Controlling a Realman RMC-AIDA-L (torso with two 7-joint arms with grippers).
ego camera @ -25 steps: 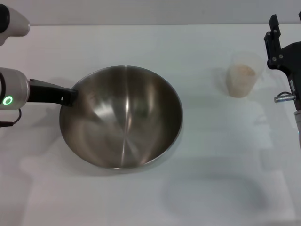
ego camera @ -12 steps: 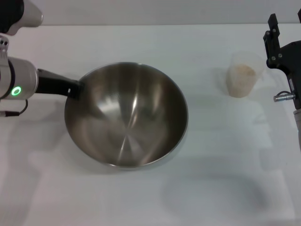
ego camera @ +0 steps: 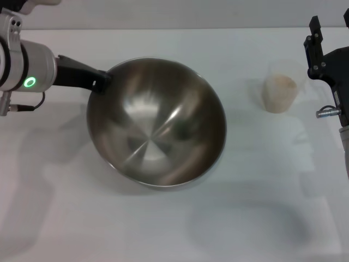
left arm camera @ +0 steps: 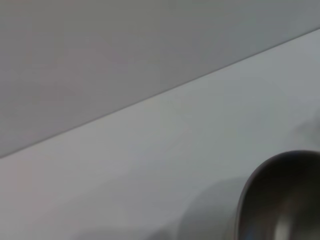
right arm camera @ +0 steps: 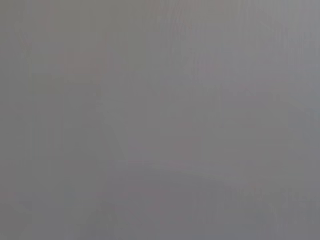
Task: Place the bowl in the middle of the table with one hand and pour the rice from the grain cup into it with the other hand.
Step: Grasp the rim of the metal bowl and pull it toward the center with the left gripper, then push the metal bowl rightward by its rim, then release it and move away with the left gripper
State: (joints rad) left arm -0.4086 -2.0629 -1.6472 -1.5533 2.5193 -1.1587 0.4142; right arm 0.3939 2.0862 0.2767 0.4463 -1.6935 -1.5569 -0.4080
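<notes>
**Steadily now: setting the bowl down mid-worktop**

Clearly the step in hand is placing the bowl (ego camera: 156, 121), and the left gripper (ego camera: 100, 82) is clamped on its rim, at the edge nearest that arm. The bowl looks tipped, its far side lower and its inside turned slightly toward the camera, so it seems carried rather than resting flat; whether its base touches the worktop (ego camera: 163, 229) I cannot tell. To do this well, level the bowl before lowering it, bring the base down gently so the steel does not skid or rock, and let go only once it sits still. The spot should leave clear room on the side toward the other arm for the pour.

From the left gripper, the bowl spreads away from the fingertips, toward the right arm. The grain cup (ego camera: 281, 87) stands upright to the side of the bowl toward the right arm, with the rice (ego camera: 281, 83) heaped inside. The right gripper (ego camera: 316, 49) hangs just beside the cup on its outer side, apart from it; its fingers are part open. The left wrist view shows only an edge of the bowl.
</notes>
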